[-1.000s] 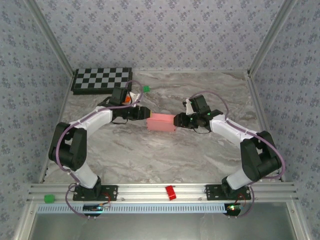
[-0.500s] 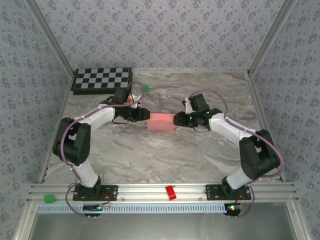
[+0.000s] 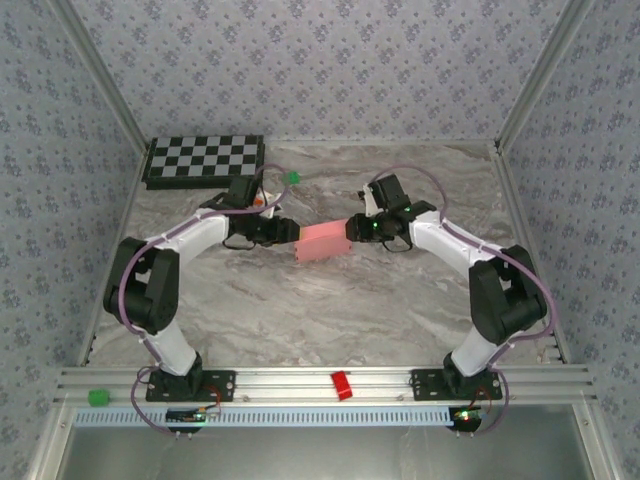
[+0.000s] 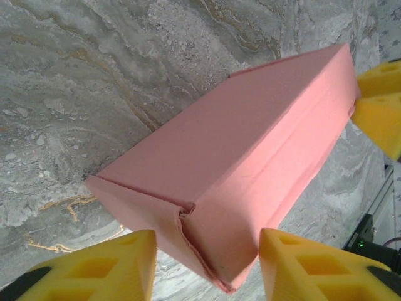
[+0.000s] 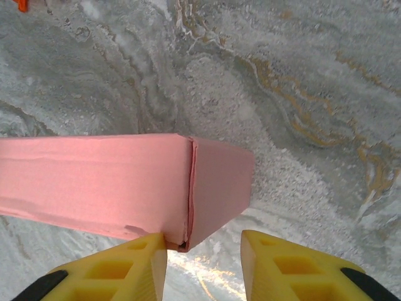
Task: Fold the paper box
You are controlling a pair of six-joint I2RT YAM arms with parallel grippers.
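The paper box (image 3: 323, 241) is a closed pink rectangular box lying slanted in the middle of the table, its right end toward the back. My left gripper (image 3: 292, 232) is at its left end. In the left wrist view that end corner of the box (image 4: 238, 157) sits between the yellow fingers (image 4: 313, 266), only the right one touching it, so my left gripper (image 4: 207, 266) is not shut on it. My right gripper (image 3: 352, 228) is at the other end. There the box (image 5: 94, 182) touches only the left finger (image 5: 119, 269). My right gripper (image 5: 203, 266) is open, with a gap beside the box.
A checkerboard (image 3: 205, 160) lies at the back left, with a green block (image 3: 293, 178) and a small orange piece (image 3: 257, 198) near the left arm. On the front rail sit a red block (image 3: 342, 384) and a green block (image 3: 98, 397). Walls close three sides.
My right gripper has moved toward the back and the box's right end has swung with it, so the box now lies slanted. The left arm's elbow has shifted slightly.
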